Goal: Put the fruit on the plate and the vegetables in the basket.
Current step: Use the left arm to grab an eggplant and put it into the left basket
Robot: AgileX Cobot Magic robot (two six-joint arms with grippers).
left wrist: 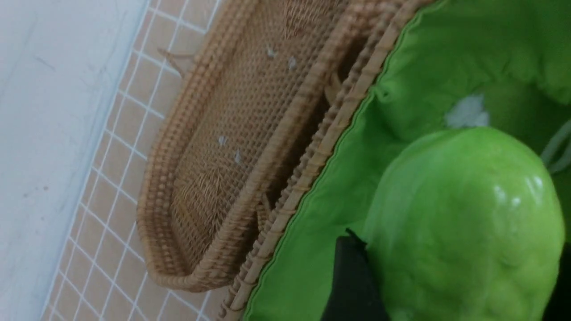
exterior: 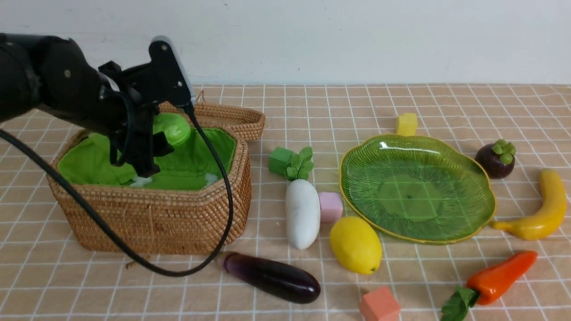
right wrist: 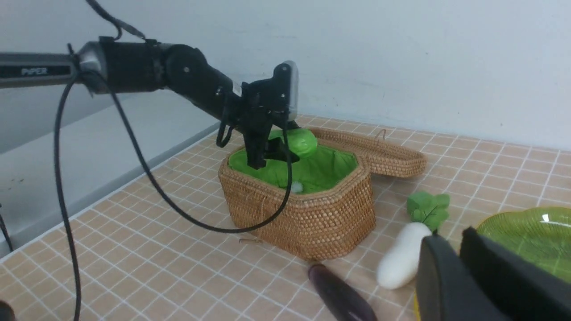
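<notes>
My left gripper [exterior: 154, 142] is shut on the bumpy green gourd [exterior: 171, 127] and holds it above the green-lined wicker basket [exterior: 151, 214]; up close the gourd [left wrist: 464, 223] sits between the fingers [left wrist: 352, 276]. My right gripper [right wrist: 451, 238] is shut and empty, above the table near the green plate [right wrist: 531, 236]; it is out of the front view. The plate [exterior: 417, 187] is empty. The white radish [exterior: 302, 214], eggplant [exterior: 272, 276], lemon [exterior: 355, 244], carrot [exterior: 499, 276], banana [exterior: 544, 209] and mangosteen [exterior: 495, 159] lie on the table.
The basket's lid [exterior: 227, 118] lies open behind it. Foam cubes stand about: green [exterior: 280, 159], pink [exterior: 330, 206], yellow [exterior: 407, 124], orange-red [exterior: 379, 305]. The left arm's black cable [exterior: 225, 178] hangs in front of the basket down to the table.
</notes>
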